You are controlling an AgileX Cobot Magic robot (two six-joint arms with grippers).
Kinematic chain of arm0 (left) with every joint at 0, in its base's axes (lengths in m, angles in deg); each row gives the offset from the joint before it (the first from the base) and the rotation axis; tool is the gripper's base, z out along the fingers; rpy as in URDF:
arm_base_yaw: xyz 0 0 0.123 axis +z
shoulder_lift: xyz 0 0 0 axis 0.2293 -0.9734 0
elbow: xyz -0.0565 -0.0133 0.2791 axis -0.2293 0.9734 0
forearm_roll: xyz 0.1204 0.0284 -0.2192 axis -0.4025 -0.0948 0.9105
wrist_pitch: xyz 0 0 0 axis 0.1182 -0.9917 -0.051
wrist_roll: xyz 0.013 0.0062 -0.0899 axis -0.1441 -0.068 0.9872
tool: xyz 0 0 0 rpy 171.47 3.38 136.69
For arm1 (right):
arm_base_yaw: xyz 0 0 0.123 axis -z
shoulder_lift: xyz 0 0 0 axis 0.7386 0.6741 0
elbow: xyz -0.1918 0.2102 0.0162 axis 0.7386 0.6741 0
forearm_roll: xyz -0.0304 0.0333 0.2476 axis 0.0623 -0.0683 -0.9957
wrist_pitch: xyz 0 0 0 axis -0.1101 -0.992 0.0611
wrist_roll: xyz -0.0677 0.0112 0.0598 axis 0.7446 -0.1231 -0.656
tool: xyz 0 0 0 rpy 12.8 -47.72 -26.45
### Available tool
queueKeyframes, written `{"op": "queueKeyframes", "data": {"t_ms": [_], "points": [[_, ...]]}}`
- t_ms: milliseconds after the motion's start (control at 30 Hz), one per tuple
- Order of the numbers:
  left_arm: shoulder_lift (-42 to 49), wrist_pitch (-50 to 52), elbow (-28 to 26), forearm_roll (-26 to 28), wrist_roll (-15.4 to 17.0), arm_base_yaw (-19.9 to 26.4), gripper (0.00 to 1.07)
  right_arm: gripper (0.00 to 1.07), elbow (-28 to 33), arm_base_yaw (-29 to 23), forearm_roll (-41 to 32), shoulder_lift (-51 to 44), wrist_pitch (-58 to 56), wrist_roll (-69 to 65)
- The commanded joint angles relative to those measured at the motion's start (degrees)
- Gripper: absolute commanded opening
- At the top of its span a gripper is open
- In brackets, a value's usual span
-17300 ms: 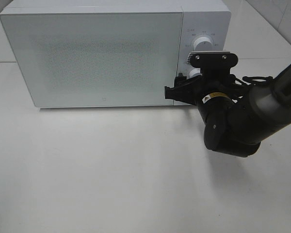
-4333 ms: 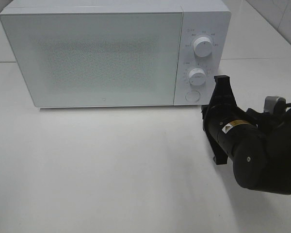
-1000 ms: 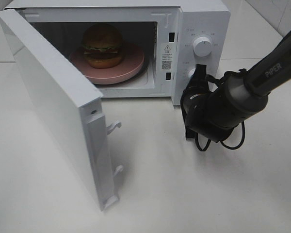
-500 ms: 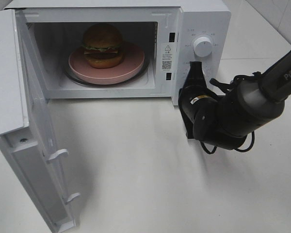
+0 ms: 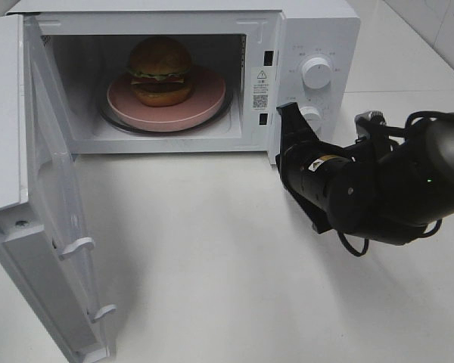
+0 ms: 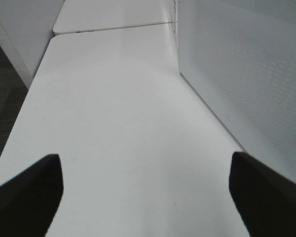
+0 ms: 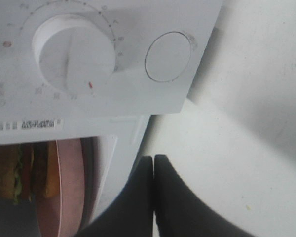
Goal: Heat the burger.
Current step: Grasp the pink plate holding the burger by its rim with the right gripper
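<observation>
Right tool: my right tool [image 5: 286,110] has its two black fingers pressed flat together with nothing between them. It points at the lower front corner of the microwave's control panel, just beside the door opening.
Left tool: my left tool [image 6: 144,158] stands wide and empty over bare counter [image 6: 113,98]. The high camera does not show it.
Burger: the burger [image 5: 160,70] sits on the pink plate [image 5: 209,98] inside the microwave [image 5: 321,26], deep in the cavity, beyond my right tool and off to its left.
Door: the door [image 5: 30,189] is swung wide open on the far side of the opening, well apart from the right tool. Its dotted outer face [image 6: 246,84] runs close along one side of the left tool.
In the way: the upright edge of the control panel stands between the right tool and the plate.
Controls: the upper knob [image 5: 316,72] is in plain sight above the right tool. The lower knob [image 5: 310,117] lies just past the fingertips, partly covered by the arm. The round button [image 7: 168,57] shows only on the right wrist camera, just ahead of the fingertips [image 7: 144,168].
Cut off: both fingers of the left tool run out of the frame.
Hard to make out: the right wrist camera catches only a blurred sliver of burger and plate at its edge, and the panel markings are too small for me to read.
</observation>
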Motion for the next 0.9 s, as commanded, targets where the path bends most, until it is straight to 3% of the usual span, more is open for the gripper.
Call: {"op": "queueKeyframes", "data": {"t_ms": [33, 233, 400, 500, 567, 667, 733, 900], "points": [[1.2, 0.5, 0.2, -0.1, 0.4, 0.2, 0.84, 0.0, 1.5, 0.0, 1.7, -4.7, -6.0, 10.8], [1.2, 0.5, 0.2, -0.1, 0.4, 0.2, 0.84, 0.01, 1.7, 0.1, 2.9, -9.7, -15.5, 25.2], [1.2, 0.5, 0.2, -0.1, 0.4, 0.2, 0.84, 0.02, 1.5, 0.2, 9.5, -15.1, -30.4, 42.7], [1.2, 0.5, 0.2, -0.1, 0.4, 0.2, 0.84, 0.03, 1.5, 0.2, 10.7, -15.4, -32.5, 44.2], [1.2, 0.5, 0.2, -0.1, 0.4, 0.2, 0.84, 0.03, -0.3, 0.2, 16.8, -16.6, -44.1, 48.6], [1.2, 0.5, 0.2, -0.1, 0.4, 0.2, 0.84, 0.03, -0.9, 0.2, 18.2, -16.7, -46.5, 49.0], [1.2, 0.5, 0.2, -0.1, 0.4, 0.2, 0.84, 0.05, -4.4, 0.2, 25.7, -16.7, -57.5, 50.1], [1.2, 0.5, 0.2, -0.1, 0.4, 0.2, 0.84, 0.07, -8.0, 0.2, 32.7, -16.7, -66.5, 51.9]]}}
